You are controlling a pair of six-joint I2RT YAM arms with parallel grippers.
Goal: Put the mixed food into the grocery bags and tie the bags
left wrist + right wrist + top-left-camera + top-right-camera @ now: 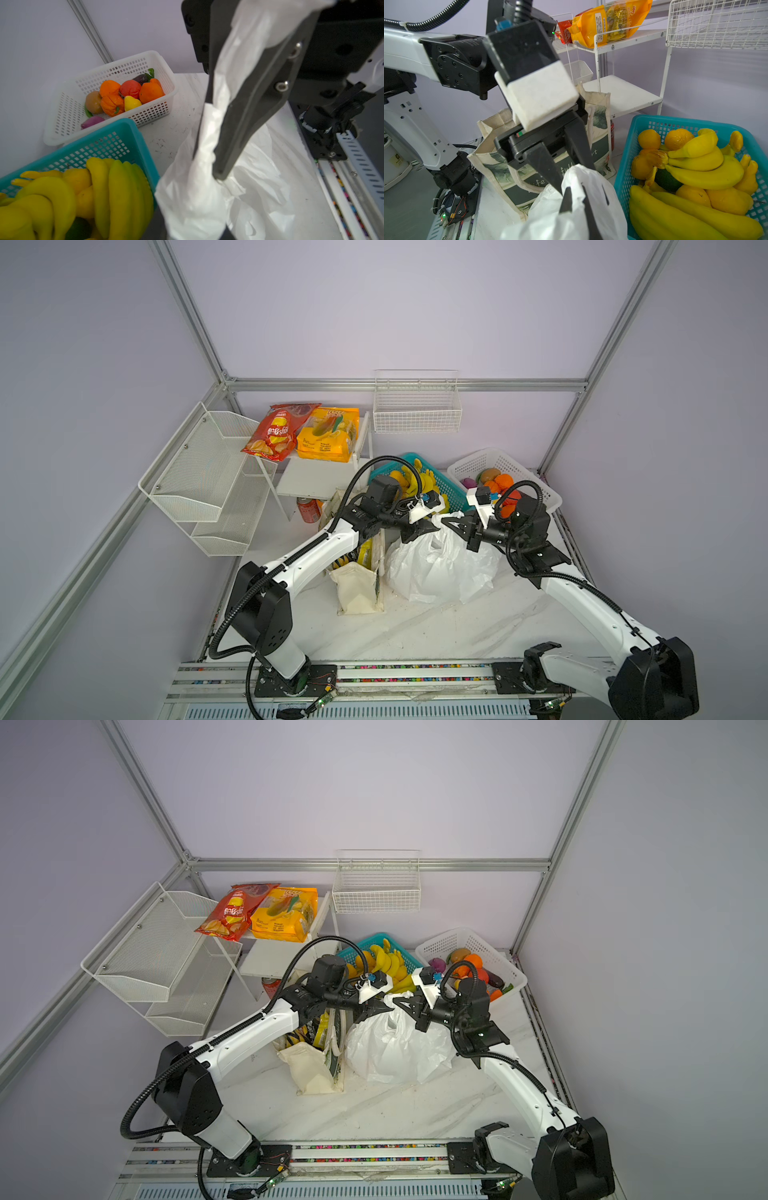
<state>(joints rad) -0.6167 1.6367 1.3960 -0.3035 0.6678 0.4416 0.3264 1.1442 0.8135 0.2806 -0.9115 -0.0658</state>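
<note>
The crinkly white plastic bag (436, 572) sits mid-table, its handles bunched upward. My left gripper (417, 531) is shut on one bunch of plastic, which hides its fingertips in the left wrist view. My right gripper (451, 524) is shut on the other bunch; its black fingers (249, 116) clamp the film. Left of the bag stands the cream canvas tote (357, 589), with a black zigzag chip bag (297, 1038) and a yellow packet (322, 1031) inside. Bananas (695, 166) fill the teal basket (83, 143). A dark eggplant (142, 78) lies in the white basket (68, 116).
A red chip bag (276, 433) and a big orange-yellow packet (328, 435) lie on the white shelf at the back. A wire basket (417, 410) hangs on the back wall. A mesh rack (203, 481) stands left, with a red can (308, 510) beside the tote.
</note>
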